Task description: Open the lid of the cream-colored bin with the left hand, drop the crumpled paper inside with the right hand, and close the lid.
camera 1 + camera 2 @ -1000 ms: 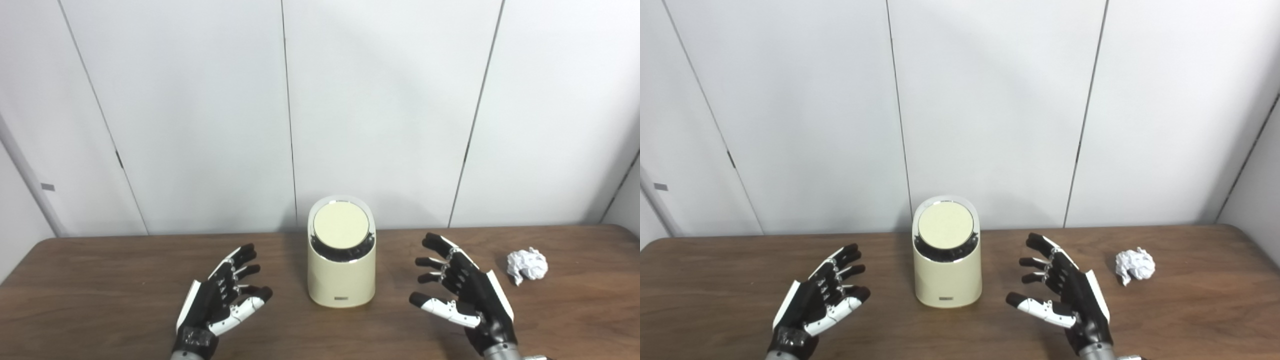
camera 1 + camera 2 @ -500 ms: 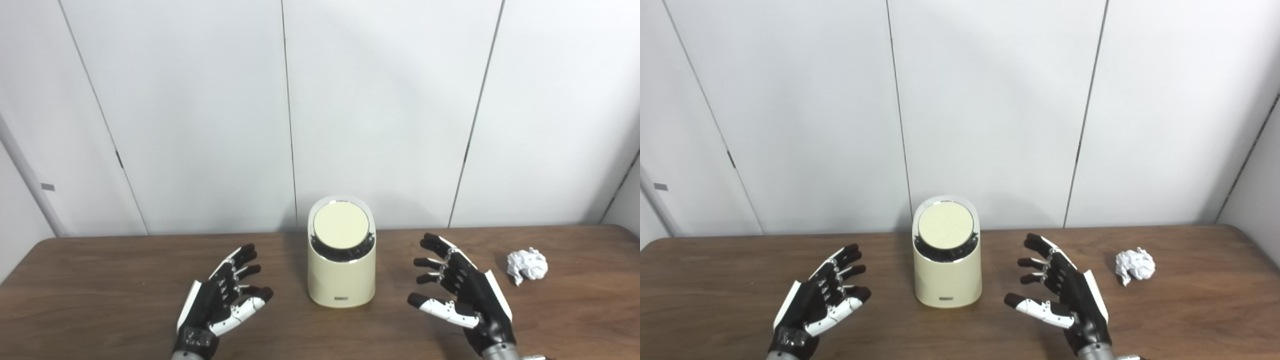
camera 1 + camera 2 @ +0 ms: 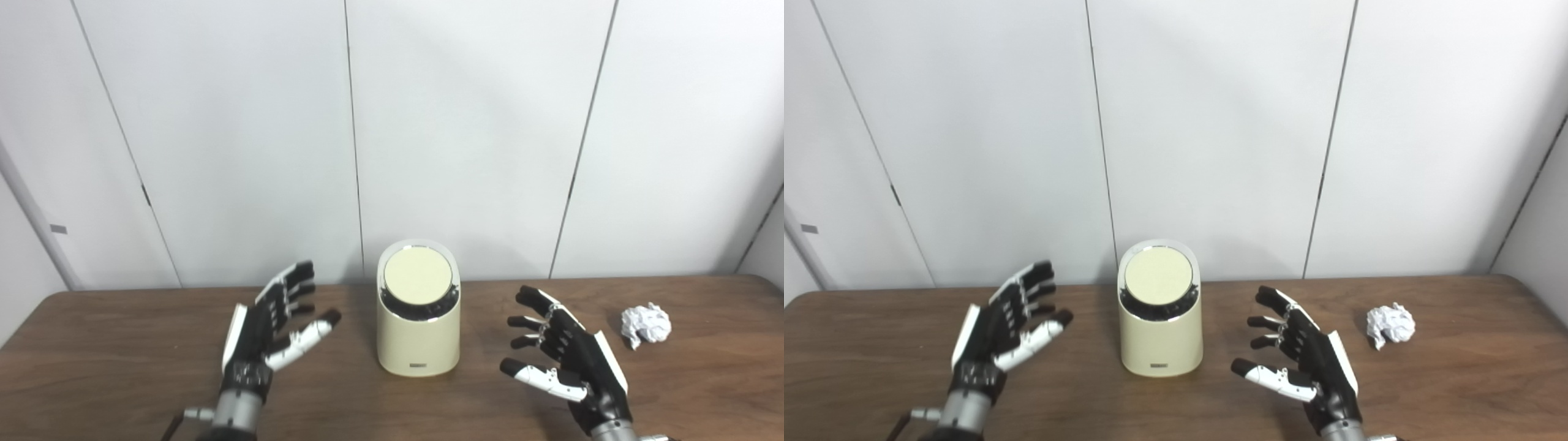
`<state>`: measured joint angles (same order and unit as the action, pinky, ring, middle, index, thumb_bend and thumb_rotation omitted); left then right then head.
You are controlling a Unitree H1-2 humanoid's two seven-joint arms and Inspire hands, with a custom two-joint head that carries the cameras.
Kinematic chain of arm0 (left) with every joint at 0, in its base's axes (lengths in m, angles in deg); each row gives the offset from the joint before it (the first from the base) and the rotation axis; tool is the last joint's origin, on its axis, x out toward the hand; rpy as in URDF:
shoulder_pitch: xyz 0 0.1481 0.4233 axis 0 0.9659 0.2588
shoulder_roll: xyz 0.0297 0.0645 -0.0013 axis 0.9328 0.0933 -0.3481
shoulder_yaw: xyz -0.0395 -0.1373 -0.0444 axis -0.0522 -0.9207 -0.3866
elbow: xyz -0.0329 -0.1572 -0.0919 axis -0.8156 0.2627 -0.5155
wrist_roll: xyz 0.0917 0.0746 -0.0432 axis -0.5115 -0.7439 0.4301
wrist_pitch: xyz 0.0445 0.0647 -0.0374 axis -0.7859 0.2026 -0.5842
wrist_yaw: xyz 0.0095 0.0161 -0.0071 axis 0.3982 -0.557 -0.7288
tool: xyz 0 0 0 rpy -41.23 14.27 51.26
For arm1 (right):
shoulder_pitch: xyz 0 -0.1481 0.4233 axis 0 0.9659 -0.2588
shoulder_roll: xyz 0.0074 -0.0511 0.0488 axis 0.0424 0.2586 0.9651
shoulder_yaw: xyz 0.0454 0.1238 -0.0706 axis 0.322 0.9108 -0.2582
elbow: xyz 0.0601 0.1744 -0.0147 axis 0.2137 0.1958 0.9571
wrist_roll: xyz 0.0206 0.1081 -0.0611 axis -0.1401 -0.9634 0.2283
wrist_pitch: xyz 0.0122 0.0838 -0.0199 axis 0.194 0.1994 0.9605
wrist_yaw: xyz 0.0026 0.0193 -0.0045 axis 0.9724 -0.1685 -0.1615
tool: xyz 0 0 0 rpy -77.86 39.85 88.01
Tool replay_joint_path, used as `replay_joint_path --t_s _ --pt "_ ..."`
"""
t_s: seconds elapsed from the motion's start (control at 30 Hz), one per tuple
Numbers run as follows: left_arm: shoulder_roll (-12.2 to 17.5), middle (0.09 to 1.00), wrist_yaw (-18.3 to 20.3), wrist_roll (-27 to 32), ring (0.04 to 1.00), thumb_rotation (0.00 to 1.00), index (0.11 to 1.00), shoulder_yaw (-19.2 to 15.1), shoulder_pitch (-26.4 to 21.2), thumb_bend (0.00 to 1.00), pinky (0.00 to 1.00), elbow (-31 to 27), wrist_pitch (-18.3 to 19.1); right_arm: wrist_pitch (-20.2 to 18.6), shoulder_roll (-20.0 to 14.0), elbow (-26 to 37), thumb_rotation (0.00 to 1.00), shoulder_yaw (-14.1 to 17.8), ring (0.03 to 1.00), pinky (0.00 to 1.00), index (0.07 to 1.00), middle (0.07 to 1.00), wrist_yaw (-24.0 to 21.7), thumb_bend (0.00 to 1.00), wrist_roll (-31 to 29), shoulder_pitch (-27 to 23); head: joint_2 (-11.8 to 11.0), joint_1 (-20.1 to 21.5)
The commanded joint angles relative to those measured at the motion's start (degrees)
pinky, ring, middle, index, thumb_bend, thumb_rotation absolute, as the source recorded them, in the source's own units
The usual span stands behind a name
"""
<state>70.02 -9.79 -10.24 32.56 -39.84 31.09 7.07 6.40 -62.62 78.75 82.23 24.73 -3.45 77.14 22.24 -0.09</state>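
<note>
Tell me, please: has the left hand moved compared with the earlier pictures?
Yes. The left hand has risen and gone forward, toward the wall; its fingertips now reach the level of the bin lid.

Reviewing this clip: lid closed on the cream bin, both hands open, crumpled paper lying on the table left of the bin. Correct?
Not quite: the crumpled paper lies right of the cream bin, beyond the right hand, as the left eye view shows. The lid is closed and both hands, including the left hand, are open.

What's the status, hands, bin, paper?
Left hand open, raised beside cream-colored bin. Right hand open, empty. Lid shut. Crumpled paper on table, right of right hand. Nothing in the way.
</note>
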Motion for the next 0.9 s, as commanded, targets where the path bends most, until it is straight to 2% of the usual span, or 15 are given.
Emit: replay_joint_path --t_s 0.0,0.17,0.27,0.47,0.57,0.73,0.87 --pt "0.14 0.848 -0.99 -0.89 0.82 0.3 0.87 -0.04 -2.91 0.81 0.78 -0.86 -0.37 2.13 -0.04 1.66 0.23 0.14 0.716 0.54 0.827 0.835 0.22 0.84 0.34 -1.81 -0.03 -0.06" --pt "0.19 0.849 -1.64 -2.71 0.814 0.3 0.872 0.54 -5.37 0.83 0.8 0.8 -0.08 1.41 0.36 2.08 0.2 0.14 0.714 0.55 0.826 0.833 0.28 0.82 0.09 -1.73 -0.07 0.04" --pt "0.12 0.85 -2.16 -4.19 0.825 0.31 0.87 1.16 -6.81 0.84 0.78 1.53 0.23 1.6 0.54 1.95 0.2 0.11 0.719 0.56 0.831 0.84 0.2 0.82 0.02 -1.73 -0.03 0.33" --pt "0.74 0.86 -1.78 -6.37 0.852 0.3 0.875 2.65 -10.22 0.85 0.77 1.51 3.26 1.16 0.98 2.48 0.2 -0.08 0.714 0.56 0.826 0.839 0.42 0.81 0.53 -1.72 -0.07 0.51" --pt "1.71 0.872 -1.44 -9.2 0.867 0.29 0.883 4.1 -12.54 0.87 0.73 1.48 5.63 0.75 1.32 2.59 0.18 0.0 0.713 0.57 0.826 0.837 0.35 0.81 0.09 -1.81 -0.03 0.71" --pt "2.23 0.904 -0.79 -10.03 0.92 0.25 0.898 5.1 -15.22 0.91 0.83 1.87 8.03 0.2 1.81 3.16 0.17 -0.19 0.705 0.57 0.823 0.837 0.51 0.8 0.68 -1.83 0.04 1.06" --pt "3.06 0.902 -0.92 -11.97 0.917 0.24 0.906 6.48 -16.8 0.92 0.85 3.85 6.87 -0.37 2.16 3.6 0.18 -0.16 0.706 0.58 0.826 0.841 0.62 0.81 0.58 -1.92 -0.01 1.28"
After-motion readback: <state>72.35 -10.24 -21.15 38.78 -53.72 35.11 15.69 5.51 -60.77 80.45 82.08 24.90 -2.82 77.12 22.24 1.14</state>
